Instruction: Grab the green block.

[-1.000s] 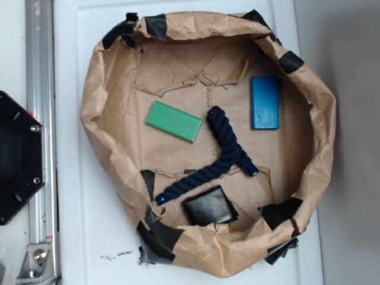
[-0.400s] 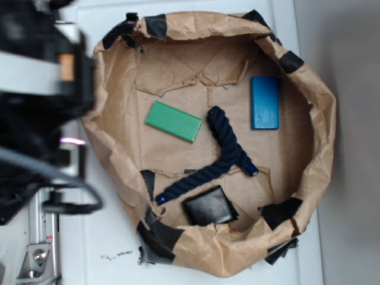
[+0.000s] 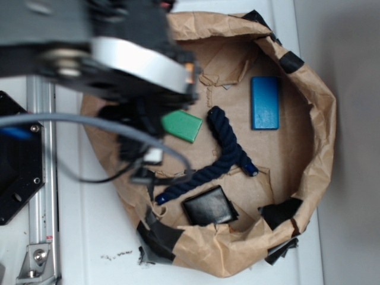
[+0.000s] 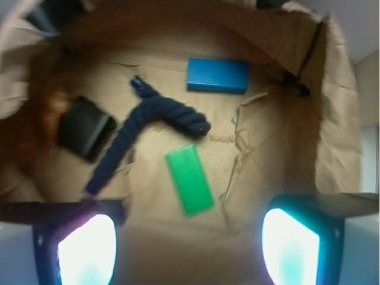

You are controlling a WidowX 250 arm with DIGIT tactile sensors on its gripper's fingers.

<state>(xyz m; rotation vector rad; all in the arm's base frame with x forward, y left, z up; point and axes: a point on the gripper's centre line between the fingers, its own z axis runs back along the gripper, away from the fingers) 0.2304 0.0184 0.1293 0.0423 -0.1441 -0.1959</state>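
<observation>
Four items in the paper bowl (image 4: 332, 119): green block (image 4: 189, 179), blue block (image 4: 217, 75), rope (image 4: 145, 127), black pad (image 4: 85, 127). My jaws are spread wide, empty, above the green block.

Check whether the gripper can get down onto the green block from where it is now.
Probably yes: the open gripper hangs above the green block, which lies flat with bare paper around it. The rope is close by but not touching.

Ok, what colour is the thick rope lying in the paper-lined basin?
Dark navy blue rope, clearest in the wrist view.
</observation>
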